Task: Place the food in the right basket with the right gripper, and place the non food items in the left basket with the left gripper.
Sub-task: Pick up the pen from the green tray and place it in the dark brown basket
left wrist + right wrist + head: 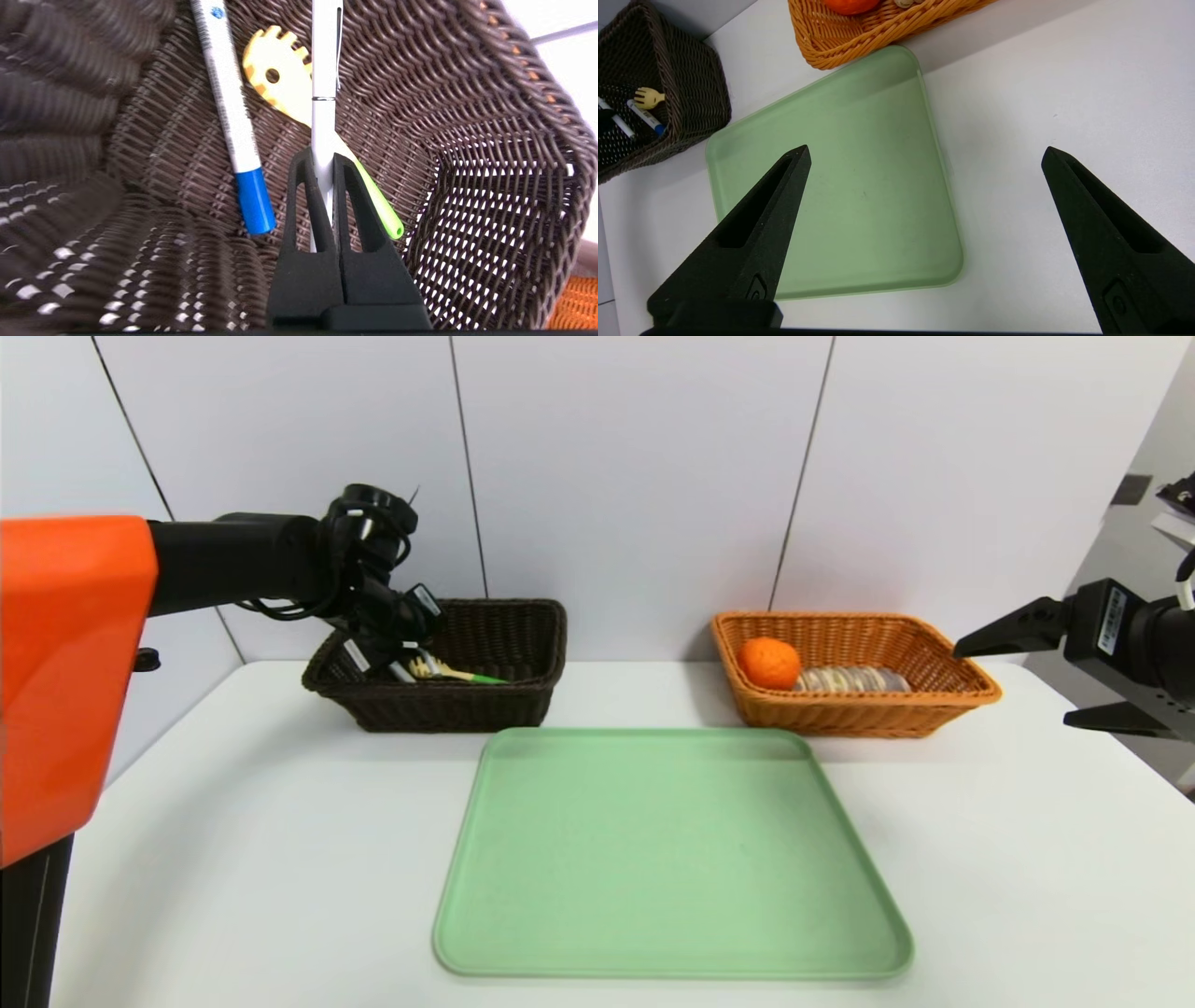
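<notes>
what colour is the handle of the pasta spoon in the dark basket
Bright green, on the yellow pasta spoon; clearest in the left wrist view.

Surface: flat white table point(233, 859), filling the lower frame.
Centre: pale green rectangular plastic tray point(667, 859) lying flat.
Upper left: dark brown woven wicker basket point(504, 705).
Upper right: orange-tan woven wicker basket point(845, 717), just beyond the tray's far edge.

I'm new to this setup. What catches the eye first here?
The left gripper, down inside the dark basket, fingers shut on a white pen over the marker and pasta spoon. Next, the bare green tray at centre.
</notes>
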### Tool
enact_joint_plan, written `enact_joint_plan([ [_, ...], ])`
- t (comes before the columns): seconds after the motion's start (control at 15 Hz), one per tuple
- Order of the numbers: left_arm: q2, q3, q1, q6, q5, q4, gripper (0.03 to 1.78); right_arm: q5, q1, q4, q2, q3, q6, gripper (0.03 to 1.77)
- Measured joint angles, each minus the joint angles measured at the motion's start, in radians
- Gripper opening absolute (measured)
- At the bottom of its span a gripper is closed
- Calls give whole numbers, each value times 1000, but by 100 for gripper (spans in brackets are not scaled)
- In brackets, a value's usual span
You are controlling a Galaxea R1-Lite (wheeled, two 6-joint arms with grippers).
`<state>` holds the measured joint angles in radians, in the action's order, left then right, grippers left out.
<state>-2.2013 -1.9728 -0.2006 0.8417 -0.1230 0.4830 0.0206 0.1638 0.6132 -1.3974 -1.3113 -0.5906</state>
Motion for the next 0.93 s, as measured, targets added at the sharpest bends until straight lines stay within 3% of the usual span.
enact_joint_plan([
  [0.13,-13,0,6,-4,-1,1,5,0,0,0,2,0,0,171],
  [0.53,-27,0,8,0,-3,-4,91,-25,0,1,8,-1,2,171],
  [0.8,23,0,8,-39,-6,-10,123,-31,0,-2,13,-4,34,171],
  [0.93,125,-1,-4,-145,-6,-74,134,-39,0,-38,15,-8,69,171],
])
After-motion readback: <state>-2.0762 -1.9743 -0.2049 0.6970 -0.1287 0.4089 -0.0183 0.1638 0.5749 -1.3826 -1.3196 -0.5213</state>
